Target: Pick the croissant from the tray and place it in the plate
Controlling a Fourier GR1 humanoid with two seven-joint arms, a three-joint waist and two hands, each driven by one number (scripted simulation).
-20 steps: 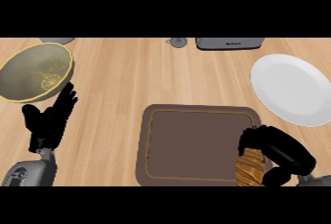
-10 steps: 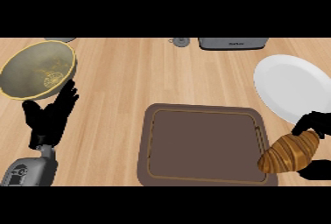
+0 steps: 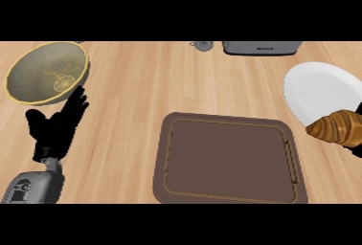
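- The croissant (image 3: 338, 128) sits at the right edge of the view, lifted clear of the tray (image 3: 230, 162) and overlapping the lower rim of the white plate (image 3: 318, 88)
- Only a sliver of the right hand (image 3: 356, 149) shows, dark against the edge under and behind the croissant; it carries the pastry, but I cannot tell how its fingers lie
- The tray is a dark brown rectangle with a thin lighter line inside its rim, lying on the wooden counter (image 3: 155, 81) just left of the plate
- The left hand (image 3: 58, 125) rests open at the left side, fingers straight and pointing up, holding nothing
- Just above its fingertips lies a yellow-green bowl (image 3: 48, 72)
- At the top edge stand a grey appliance (image 3: 262, 47) and a small round grey object (image 3: 203, 45)
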